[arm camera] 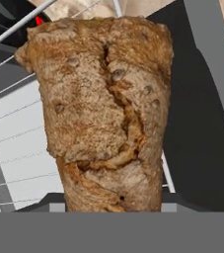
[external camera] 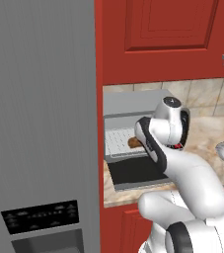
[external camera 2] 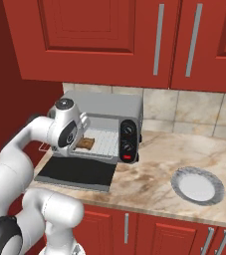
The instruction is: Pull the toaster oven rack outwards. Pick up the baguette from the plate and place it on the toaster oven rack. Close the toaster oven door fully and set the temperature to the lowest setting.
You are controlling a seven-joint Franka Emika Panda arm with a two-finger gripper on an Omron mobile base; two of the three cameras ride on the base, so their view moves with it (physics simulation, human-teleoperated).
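Note:
The toaster oven stands on the counter with its dark glass door folded down flat. Its wire rack sits inside the oven. My gripper reaches in over the rack's left part and is shut on the golden-brown baguette. In the hand view the baguette looms large and hides my fingertips, with the rack's wires just beyond it. From the left base view the baguette peeks out beside my hand over the rack. The plate sits bare at the right.
A tall grey fridge stands close on the oven's left. Red upper cabinets hang above. The oven's black panel carries two knobs and a red button. Marble counter stretches between oven and plate.

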